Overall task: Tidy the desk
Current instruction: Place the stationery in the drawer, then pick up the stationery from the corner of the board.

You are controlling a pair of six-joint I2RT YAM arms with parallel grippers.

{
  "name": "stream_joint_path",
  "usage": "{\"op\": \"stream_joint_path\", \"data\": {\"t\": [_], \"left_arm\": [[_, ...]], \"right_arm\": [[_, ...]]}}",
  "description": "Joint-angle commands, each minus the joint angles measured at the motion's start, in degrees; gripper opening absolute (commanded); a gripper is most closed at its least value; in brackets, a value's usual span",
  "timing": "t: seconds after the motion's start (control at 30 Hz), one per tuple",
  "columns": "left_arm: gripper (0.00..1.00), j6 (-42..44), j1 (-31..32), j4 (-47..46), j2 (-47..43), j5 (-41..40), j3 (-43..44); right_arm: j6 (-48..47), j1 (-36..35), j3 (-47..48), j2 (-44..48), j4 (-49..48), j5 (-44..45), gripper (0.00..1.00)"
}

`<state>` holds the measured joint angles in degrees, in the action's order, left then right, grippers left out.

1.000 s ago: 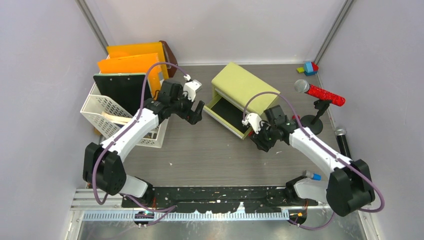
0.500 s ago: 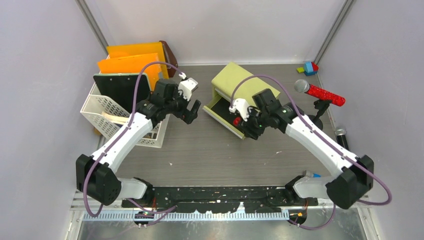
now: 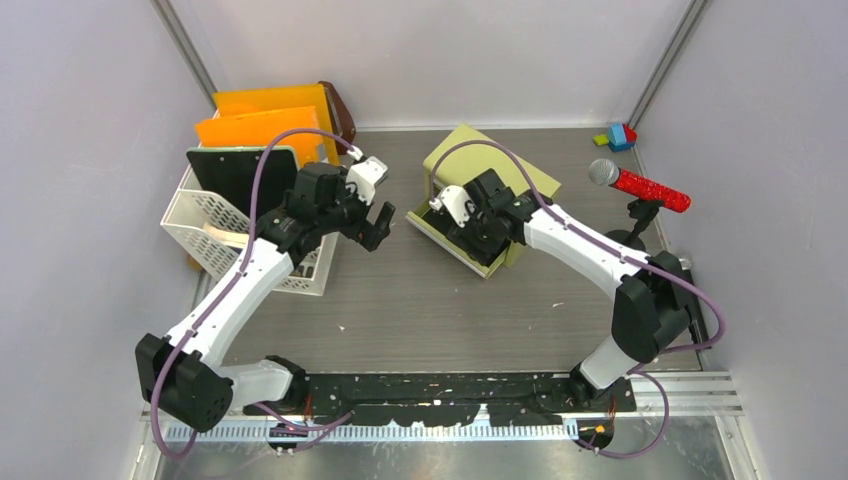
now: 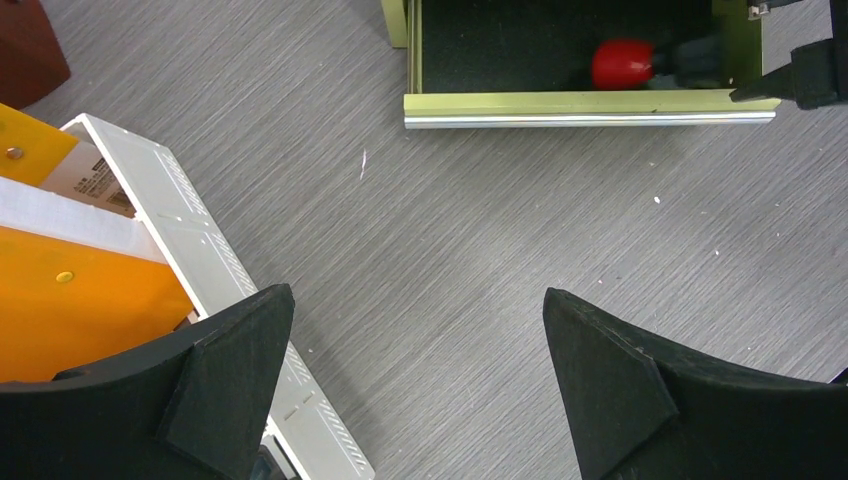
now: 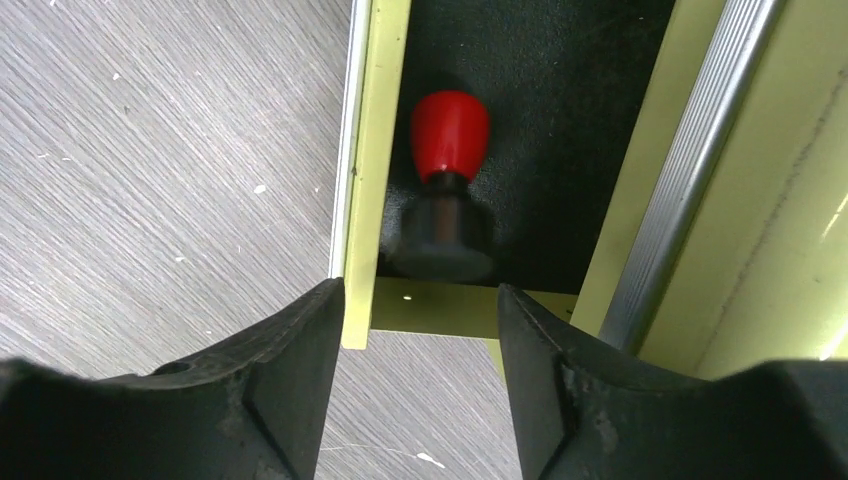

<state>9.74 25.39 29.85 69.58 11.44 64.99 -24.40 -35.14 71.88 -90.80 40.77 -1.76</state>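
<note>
Foreground: my right claw (image 5: 420,295), spread and empty, its fingers cropped below. Beyond it, an open yellow-green drawer (image 5: 365,150) holds a red-knobbed black stamp (image 5: 447,170) with a blurred base. My left claw (image 4: 415,300) gapes wide above the dark grey wood-grain desk (image 4: 480,250), which carries the drawer.

Grey wood-grain desk (image 3: 430,310), yellow-green drawer cabinet (image 3: 465,160), red-and-black knob (image 5: 449,130), orange folders (image 3: 262,128), white basket (image 3: 195,215), glittery red microphone (image 3: 650,187)

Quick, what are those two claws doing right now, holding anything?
Left gripper: open, empty.
Right gripper: open, empty, over the red-knobbed item in the drawer.
</note>
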Motion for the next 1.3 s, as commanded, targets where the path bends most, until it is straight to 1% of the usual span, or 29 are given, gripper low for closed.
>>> {"op": "stream_joint_path", "data": {"t": [0.0, 0.1, 0.17, 0.3, 0.5, 0.57, 0.67, 0.77, 0.8, 0.9, 1.1, 1.17, 1.27], "left_arm": [[1.0, 0.9, 0.0, -1.3, -1.6, 0.8, 0.1], [1.0, 1.0, 0.0, -1.0, -1.7, 0.9, 0.7], [1.0, 1.3, 0.0, -0.4, -1.8, 0.8, 1.1], [1.0, 1.8, 0.0, 0.4, -2.4, 0.7, 1.6], [1.0, 3.2, 0.0, 0.6, -2.7, 1.4, 1.2], [1.0, 3.6, 0.0, 0.7, -2.3, 2.1, 1.3], [1.0, 3.9, 0.0, 1.1, -1.6, 3.2, 1.7], [1.0, 4.3, 0.0, 1.6, -0.7, 3.5, 2.3], [1.0, 4.4, 0.0, 1.9, -0.3, 3.4, 2.4], [1.0, 4.9, 0.0, 2.2, 0.7, 2.9, 2.5], [1.0, 5.4, 0.0, 2.3, 2.8, 1.8, 3.0], [1.0, 5.2, 0.0, 2.2, 3.4, 1.9, 3.2], [1.0, 5.0, 0.0, 2.0, 3.9, 2.1, 3.3]], "right_arm": [[1.1, 0.4, 3.4, 1.2, -1.6, 4.5, 0.66], [2.2, 0.0, 4.3, 3.8, 0.5, 4.0, 0.72], [2.7, -0.3, 4.8, 5.7, 2.2, 3.5, 0.74], [1.4, -0.4, 3.9, 12.2, 6.7, 2.9, 0.75], [-6.0, 0.2, -7.6, 25.1, 15.6, 6.3, 0.77], [-8.1, 1.3, -10.4, 29.0, 19.6, 6.8, 0.78], [-12.4, 5.4, -12.5, 33.3, 28.2, 6.3, 0.8], [-16.5, 9.6, -14.4, 34.7, 36.3, 6.0, 0.8], [-18.7, 11.4, -15.0, 35.0, 37.6, 6.2, 0.81], [-23.3, 13.8, -18.9, 35.4, 42.7, 7.7, 0.81], [-29.2, 17.7, -25.9, 33.2, 45.7, 13.3, 0.82], [-31.0, 20.5, -26.9, 30.9, 45.2, 13.6, 0.82], [-32.5, 22.5, -28.7, 28.9, 43.2, 14.1, 0.82]]}}
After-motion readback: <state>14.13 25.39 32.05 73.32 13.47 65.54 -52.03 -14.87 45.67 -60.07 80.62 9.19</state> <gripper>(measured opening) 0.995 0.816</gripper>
